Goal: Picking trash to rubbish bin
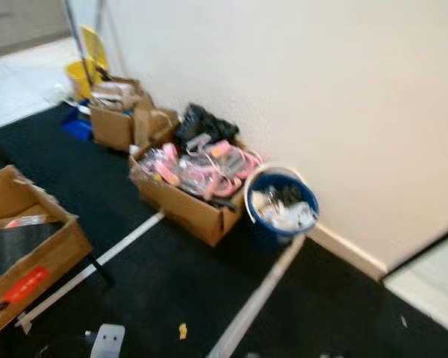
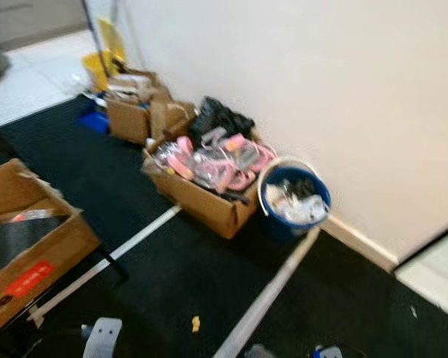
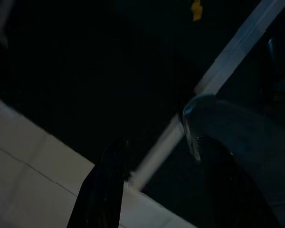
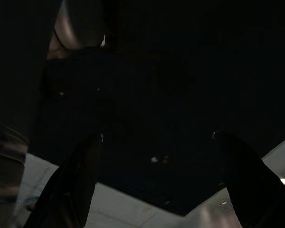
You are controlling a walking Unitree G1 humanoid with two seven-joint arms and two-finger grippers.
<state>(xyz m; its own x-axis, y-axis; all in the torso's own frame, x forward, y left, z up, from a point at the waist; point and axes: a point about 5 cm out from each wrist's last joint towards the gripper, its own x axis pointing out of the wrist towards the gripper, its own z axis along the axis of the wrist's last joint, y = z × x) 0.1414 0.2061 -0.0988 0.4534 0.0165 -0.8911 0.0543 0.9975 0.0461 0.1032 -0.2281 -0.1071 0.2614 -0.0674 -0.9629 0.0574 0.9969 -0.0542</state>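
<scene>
One blue rubbish bin [image 1: 281, 205] stands on the black carpet [image 1: 172, 276] against the white wall [image 1: 321, 82], full of pale trash. Just beside it is one cardboard box [image 1: 187, 201] with pink things, a black bag [image 1: 201, 123] behind it. Two more cardboard boxes are there: one further along the wall [image 1: 116, 115], one near the robot's left [image 1: 26, 250]. One small yellow scrap [image 1: 183, 330] lies on the carpet between two white tape lines [image 1: 257, 298]. The left claw [image 3: 156, 190] and the right claw [image 4: 161, 185] hang released, fingers apart, grasping nothing.
</scene>
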